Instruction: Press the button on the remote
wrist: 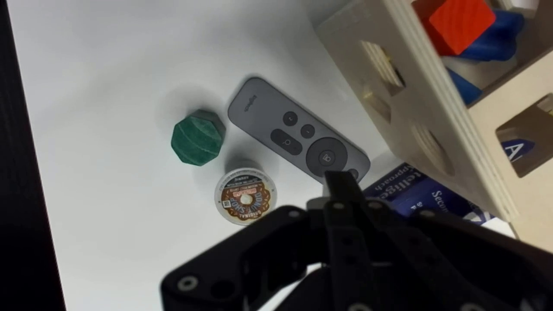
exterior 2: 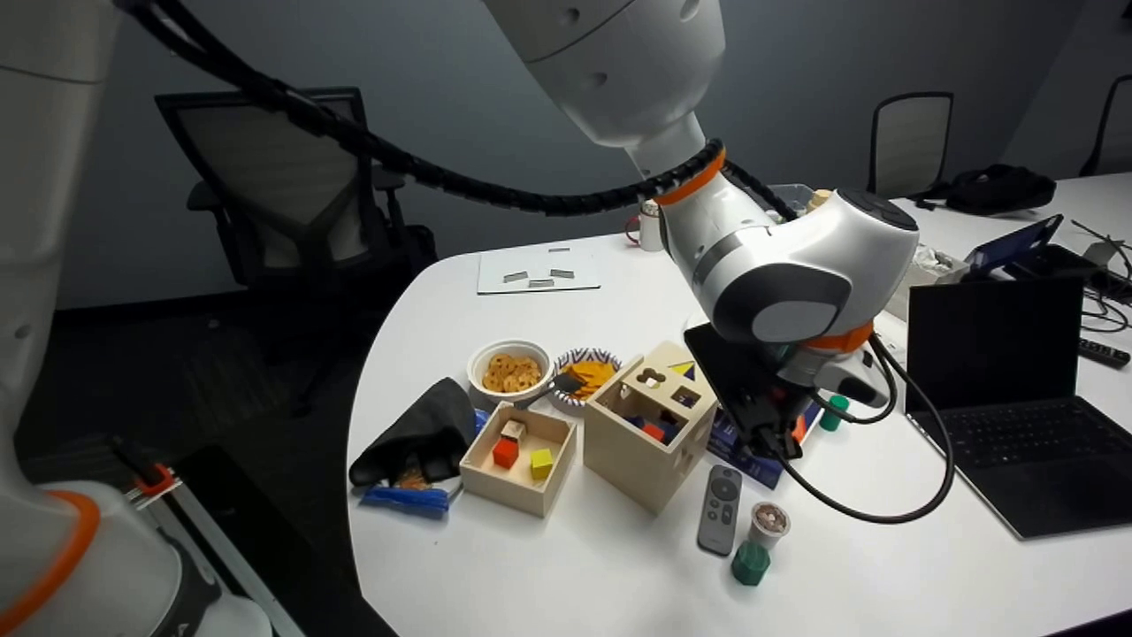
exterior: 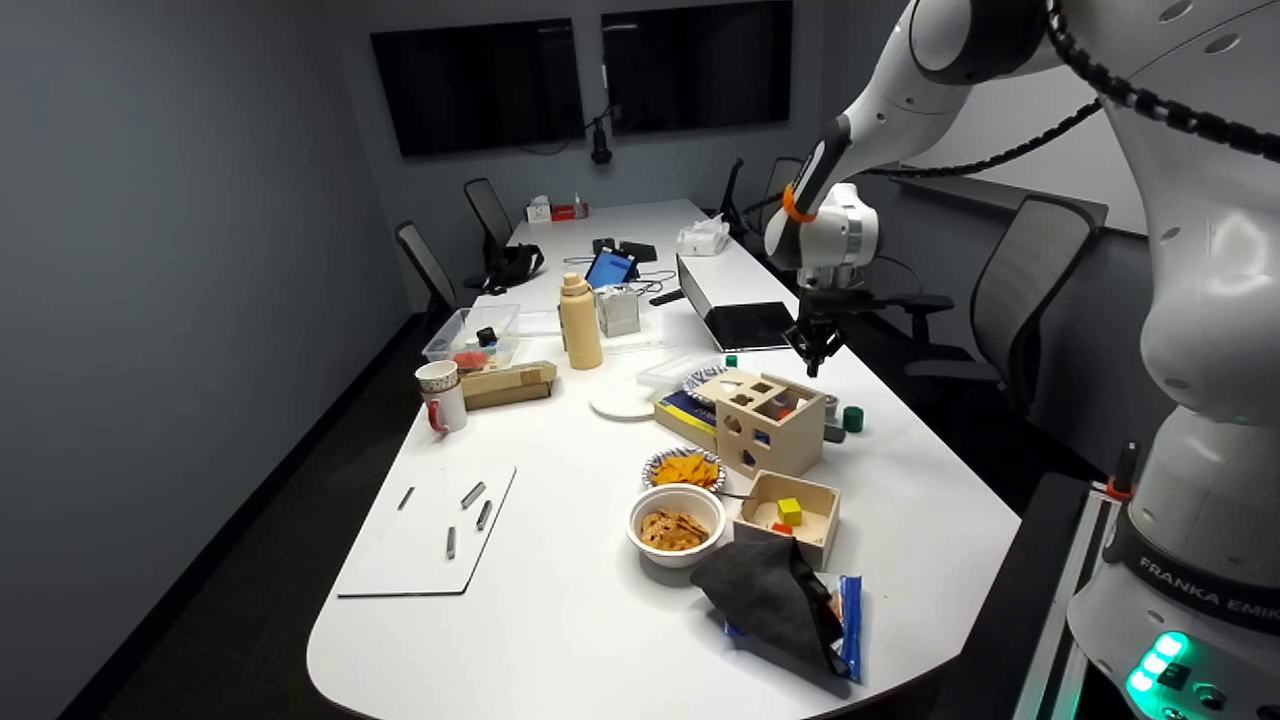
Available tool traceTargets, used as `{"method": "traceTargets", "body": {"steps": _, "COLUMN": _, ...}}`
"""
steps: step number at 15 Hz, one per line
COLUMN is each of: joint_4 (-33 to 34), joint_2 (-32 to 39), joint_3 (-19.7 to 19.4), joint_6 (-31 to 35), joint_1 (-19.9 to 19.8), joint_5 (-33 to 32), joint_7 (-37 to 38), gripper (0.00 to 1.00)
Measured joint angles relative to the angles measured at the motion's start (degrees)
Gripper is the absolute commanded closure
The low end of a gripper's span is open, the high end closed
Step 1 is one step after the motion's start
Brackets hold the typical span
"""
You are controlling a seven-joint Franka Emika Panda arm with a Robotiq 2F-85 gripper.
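A slim grey remote (wrist: 270,113) with rounded ends lies face up on the white table (exterior 2: 610,575), near a pale wooden box with shaped cut-outs (exterior 2: 632,460). In the wrist view its large round button (wrist: 315,160) sits towards the end nearest the black claw (wrist: 347,186), whose fingers are pressed together. The claw hangs above the table from the white robot arm (exterior 2: 787,248); in the wrist view its tips cover a bit of the remote's edge, while both exterior views show them apart from it. Just beside the remote stand a coffee pod with a printed brown lid (wrist: 246,198) and a green octagonal block (wrist: 196,140). A dark blue book with white lettering (wrist: 399,188) lies by the box. An open wooden tray (exterior 2: 508,495) holds a red cube (exterior 2: 505,453) and a yellow cube (exterior 2: 541,464). An open black laptop (exterior 2: 995,341) stands well apart from the remote.
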Motion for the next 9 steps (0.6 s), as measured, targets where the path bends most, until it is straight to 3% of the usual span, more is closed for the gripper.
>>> {"method": "traceTargets", "body": {"steps": 9, "joint_4": 1.8, "joint_2": 4.8, "joint_3": 0.3, "joint_6": 0.2, "joint_1": -1.1, "joint_5": 2.0, "joint_7": 3.8, "gripper": 1.0}}
